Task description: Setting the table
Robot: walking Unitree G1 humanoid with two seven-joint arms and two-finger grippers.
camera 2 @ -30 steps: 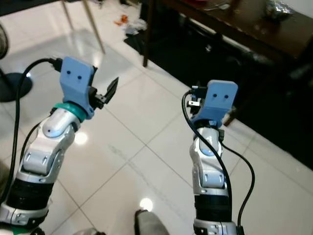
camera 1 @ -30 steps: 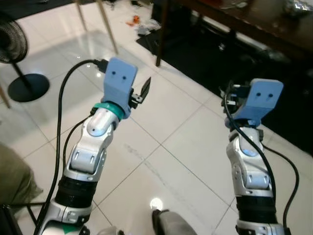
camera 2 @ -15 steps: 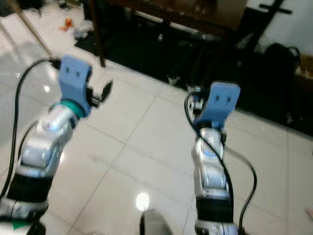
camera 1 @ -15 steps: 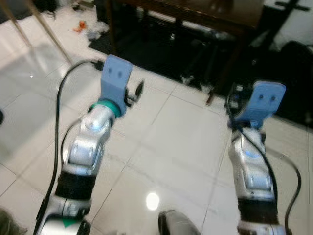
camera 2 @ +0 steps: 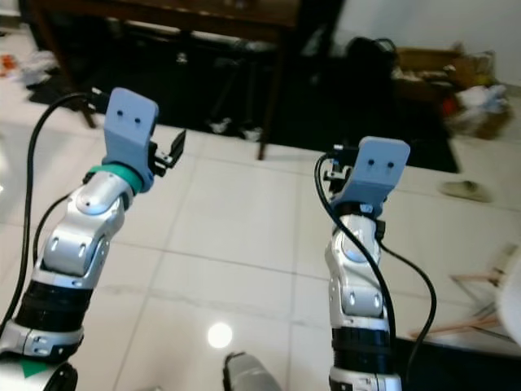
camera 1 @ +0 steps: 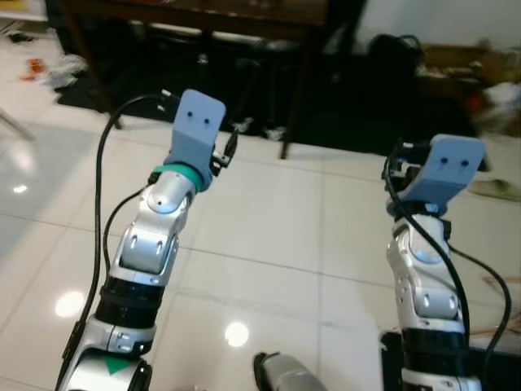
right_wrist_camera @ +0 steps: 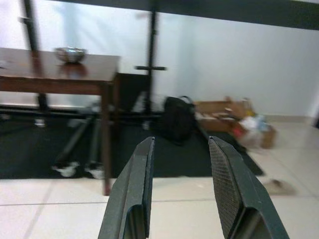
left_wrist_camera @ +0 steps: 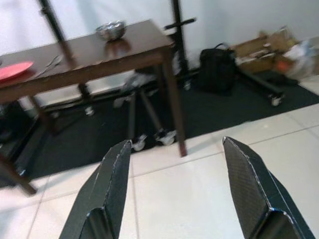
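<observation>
A dark wooden table (left_wrist_camera: 94,52) stands ahead on a black mat. On it are a silver bowl (left_wrist_camera: 110,31), a red plate (left_wrist_camera: 15,69) and some cutlery (left_wrist_camera: 51,61). The right wrist view shows the same table (right_wrist_camera: 55,74) and bowl (right_wrist_camera: 71,54). My left gripper (left_wrist_camera: 177,143) is held up over the white tiles, well short of the table, open and empty; its fingers (camera 1: 230,145) show in the left eye view. My right gripper (right_wrist_camera: 181,142) is raised alongside it, open with nothing between its fingers.
A black bag (left_wrist_camera: 217,67) and cardboard boxes with clutter (left_wrist_camera: 271,45) lie on the floor right of the table. A black wheeled stand (left_wrist_camera: 149,134) sits under the table. A slipper (camera 2: 464,189) lies on the tiles at right.
The whole picture has shifted: the camera has swung to the right, so the table's end, the bag and the boxes have come into view. Both arms hold the same raised pose.
</observation>
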